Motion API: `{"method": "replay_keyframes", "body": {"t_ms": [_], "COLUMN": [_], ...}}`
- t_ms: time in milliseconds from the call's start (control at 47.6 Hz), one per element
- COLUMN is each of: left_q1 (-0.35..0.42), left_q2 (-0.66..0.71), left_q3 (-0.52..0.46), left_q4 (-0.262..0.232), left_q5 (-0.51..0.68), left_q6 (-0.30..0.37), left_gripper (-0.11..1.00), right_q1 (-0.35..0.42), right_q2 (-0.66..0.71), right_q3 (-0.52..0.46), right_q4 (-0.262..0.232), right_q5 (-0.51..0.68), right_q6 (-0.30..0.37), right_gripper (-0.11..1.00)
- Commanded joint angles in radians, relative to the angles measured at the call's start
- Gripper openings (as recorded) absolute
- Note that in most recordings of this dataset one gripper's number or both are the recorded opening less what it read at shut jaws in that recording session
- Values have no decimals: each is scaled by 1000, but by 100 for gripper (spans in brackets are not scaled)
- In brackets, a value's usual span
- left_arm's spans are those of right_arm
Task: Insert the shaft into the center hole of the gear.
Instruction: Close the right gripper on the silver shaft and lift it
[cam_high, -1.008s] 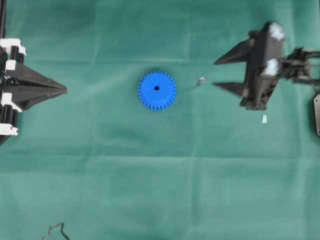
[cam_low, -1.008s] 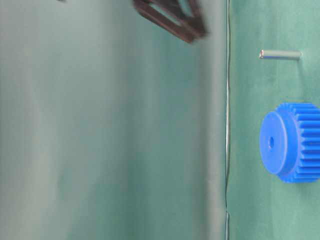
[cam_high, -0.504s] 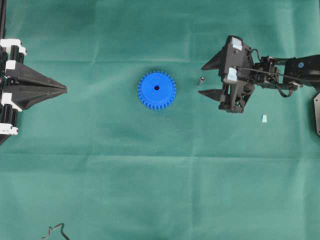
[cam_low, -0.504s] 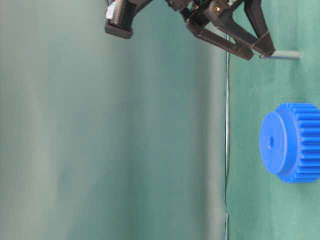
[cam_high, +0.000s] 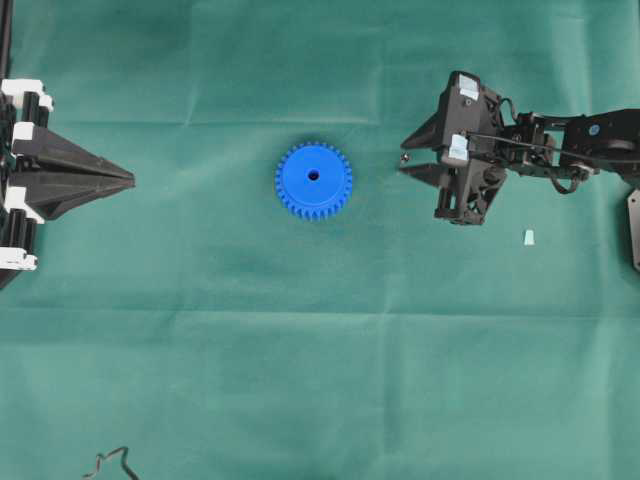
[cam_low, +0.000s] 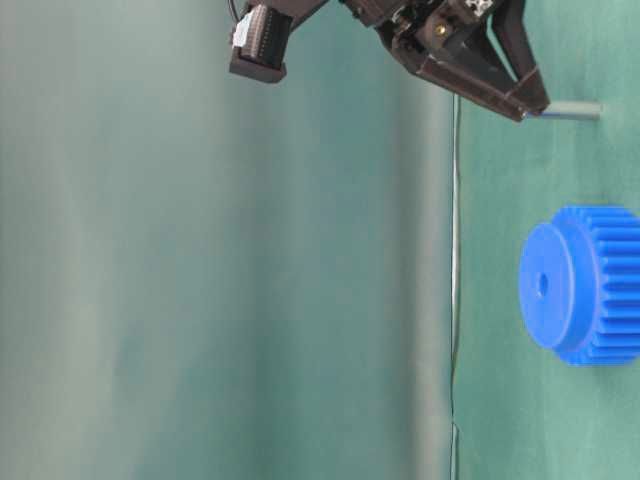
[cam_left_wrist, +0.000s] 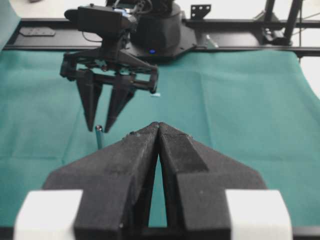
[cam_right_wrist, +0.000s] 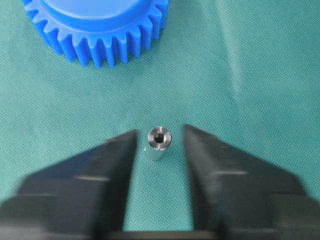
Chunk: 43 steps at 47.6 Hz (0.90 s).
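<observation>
The right gripper (cam_high: 403, 162) is reaching in from the right side of the overhead view, with its arm stretched out low over the green desk (cam_high: 320, 380). It is tipping down, so its two black fingers (cam_right_wrist: 110, 165) are pointing at the cloth. The shaft (cam_right_wrist: 158, 143) is standing up on its end on the desk, right between those two fingers. In the right wrist view a thin strip of green is showing on each side of the shaft, so the jaws are standing narrow around it and are not squeezing it. The shaft is a small shiny metal pin with a tiny hole in its top.

The gear (cam_high: 314, 181) is sitting flat on the desk, near the shaft and to its left in the overhead view, but not touching it. The center hole (cam_high: 313, 175) is showing as a small dark dot in the middle of the blue gear.

The left gripper (cam_high: 131, 180) is waiting at the left edge of the overhead view, well apart from the gear. It is lying level and pointing toward the gear. Its jaws are pressed together to a sharp tip with nothing between them.

A small pale scrap (cam_high: 528, 237) is lying on the desk below the right arm in the overhead view.
</observation>
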Motion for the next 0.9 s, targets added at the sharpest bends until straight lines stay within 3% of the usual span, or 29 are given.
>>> {"method": "replay_keyframes", "body": {"t_ms": [0,42,378,651,882], "left_q1": [0,0,0,0,0], "left_q2": [3,3,3,3,3], "left_q3": [-26,-26,-26,-28,-28], "left_q4": [3,3,3,3,3], "left_q5": [-3,-2,8,8,8], "left_q6": [0,0,-2,-3,-3], "left_gripper": [2,2,2,2,2], "right_q1": [0,0,-2,0,0], "right_q2": [-11,-11,-78,-247,-288], "right_q3": [-18,-18,-26,-61,-74], "right_q4": [3,3,2,0,-2], "right_q5": [-11,-9,28,196,259], "right_q6": [2,2,-2,-2,-2], "right_gripper": [23,17,17,17,17]}}
